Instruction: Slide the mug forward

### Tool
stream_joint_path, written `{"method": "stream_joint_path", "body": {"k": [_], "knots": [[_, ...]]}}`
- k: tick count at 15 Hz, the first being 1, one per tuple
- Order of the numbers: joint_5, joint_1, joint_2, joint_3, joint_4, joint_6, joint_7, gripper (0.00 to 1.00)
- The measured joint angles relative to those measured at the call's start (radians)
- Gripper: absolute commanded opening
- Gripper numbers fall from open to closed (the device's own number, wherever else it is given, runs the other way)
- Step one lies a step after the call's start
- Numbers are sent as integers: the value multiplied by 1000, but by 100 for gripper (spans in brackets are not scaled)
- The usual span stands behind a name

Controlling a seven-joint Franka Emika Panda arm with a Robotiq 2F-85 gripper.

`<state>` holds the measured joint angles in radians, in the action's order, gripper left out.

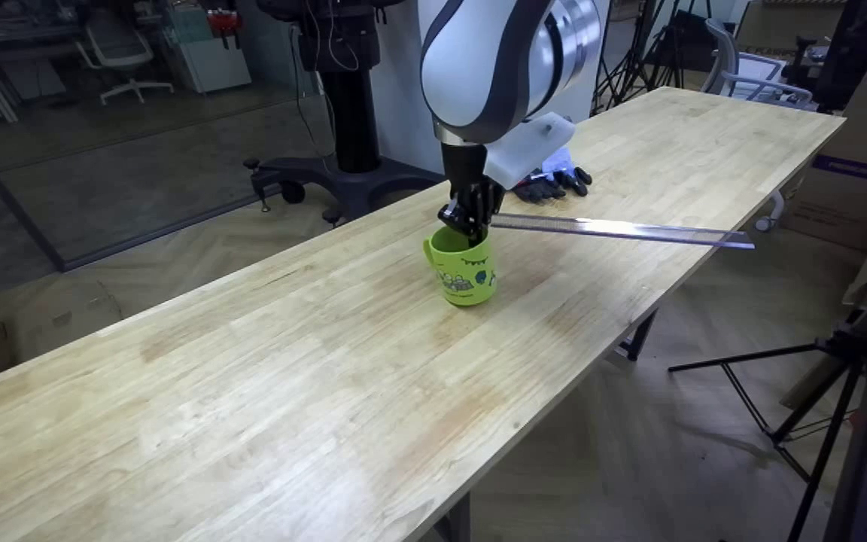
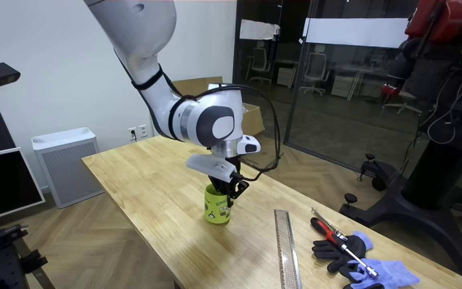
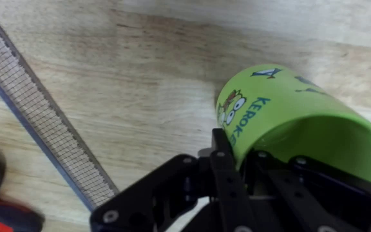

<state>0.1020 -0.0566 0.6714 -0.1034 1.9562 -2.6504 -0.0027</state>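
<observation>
The lime-green mug stands upright on the wooden table. Its loop handle shows at its side in that exterior view. The mug also shows in an exterior view and, with dark print on its body, in the wrist view. My gripper straddles the mug's wall, one finger outside and one inside, closed on the wall near the rim. In both exterior views the gripper points down at the mug's rim. The tip of the inside finger is hidden in the mug.
A clear ruler lies beside the mug, its end past the table edge in an exterior view. It crosses the wrist view. Dark gloves and a red-handled tool lie beyond the ruler.
</observation>
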Motion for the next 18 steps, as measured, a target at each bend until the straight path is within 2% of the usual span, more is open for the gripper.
{"method": "stream_joint_path", "body": {"k": [4,13,14,15,16,18], "knots": [[4,-34,74,-39,-123,-4,91,3],[-37,-28,192,53,-336,53,96,3],[-41,-28,199,61,-349,61,94,9],[-44,-27,205,70,-362,68,90,35],[-47,-26,211,77,-372,75,86,36],[-50,-25,220,88,-387,84,80,49]]}}
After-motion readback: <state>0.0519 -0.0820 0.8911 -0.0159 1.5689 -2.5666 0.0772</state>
